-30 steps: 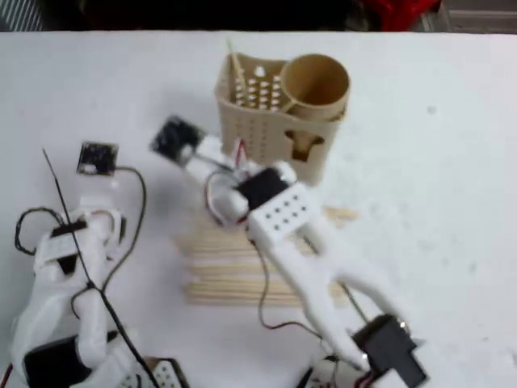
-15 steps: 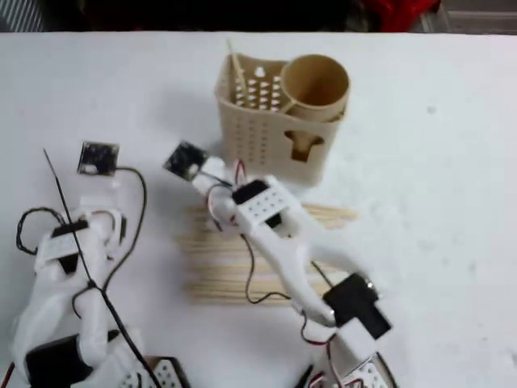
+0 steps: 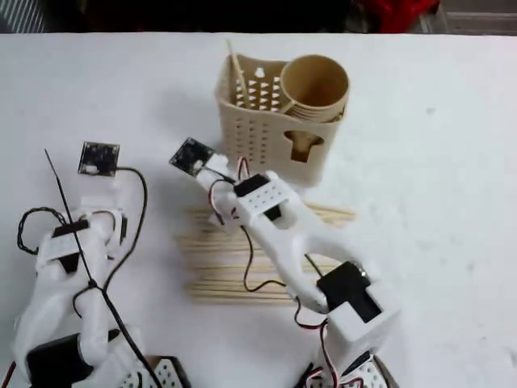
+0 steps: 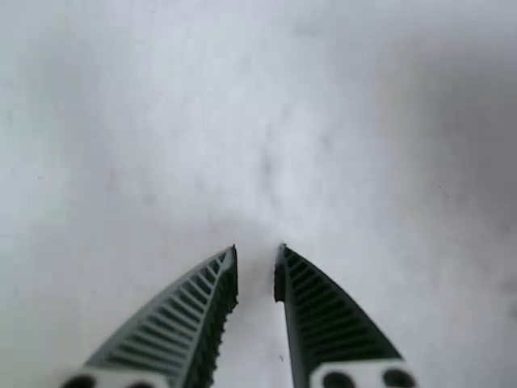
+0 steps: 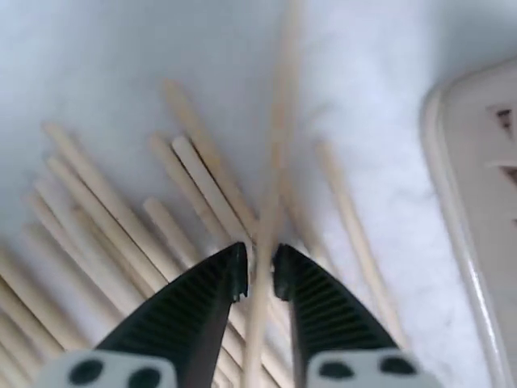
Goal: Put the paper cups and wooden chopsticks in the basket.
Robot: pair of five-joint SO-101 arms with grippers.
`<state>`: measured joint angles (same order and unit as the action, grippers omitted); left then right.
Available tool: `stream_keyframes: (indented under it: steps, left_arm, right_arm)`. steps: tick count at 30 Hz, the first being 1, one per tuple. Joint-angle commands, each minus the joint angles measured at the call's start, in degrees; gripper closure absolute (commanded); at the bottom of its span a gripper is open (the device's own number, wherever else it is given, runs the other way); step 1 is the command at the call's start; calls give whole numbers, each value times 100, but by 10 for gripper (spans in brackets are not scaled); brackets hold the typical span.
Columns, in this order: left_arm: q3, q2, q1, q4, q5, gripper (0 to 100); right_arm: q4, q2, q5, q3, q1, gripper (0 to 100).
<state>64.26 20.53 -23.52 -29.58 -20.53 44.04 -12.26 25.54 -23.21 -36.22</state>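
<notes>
Hanging over a bare patch of the bench toward its near-left corner, the left pincer has its ribbed tips drawn almost together, with nothing between them. The right arm runs up from the near edge at mid-bench, slanting left over a spread of wooden chopsticks that lie flat, mostly parallel to that edge. The right pincer is low over the far left part of that spread. Its tips are clamped on one chopstick, which crosses the others at an angle. Just beyond, toward the far edge, stands the perforated basket. The paper cups sit nested in its right end, mouth up, and a single stick leans upright in its left end.
</notes>
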Motion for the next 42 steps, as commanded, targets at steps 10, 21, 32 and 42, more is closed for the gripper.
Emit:
stream_keyframes:
  steps: [10, 21, 32, 42]
  left_arm:
    - [-9, 136, 136, 132, -70, 900]
    - [-9, 136, 136, 132, -70, 900]
    - [-9, 136, 136, 132, -70, 900]
    - [-9, 136, 136, 132, -70, 900]
  right_arm:
    - [505, 1042, 26, 97, 57, 981]
    - [1051, 2369, -290, 88, 57, 981]
    - [1077, 4084, -290, 484, 57, 981]
    - [-453, 4426, -422, 1635, 92, 981]
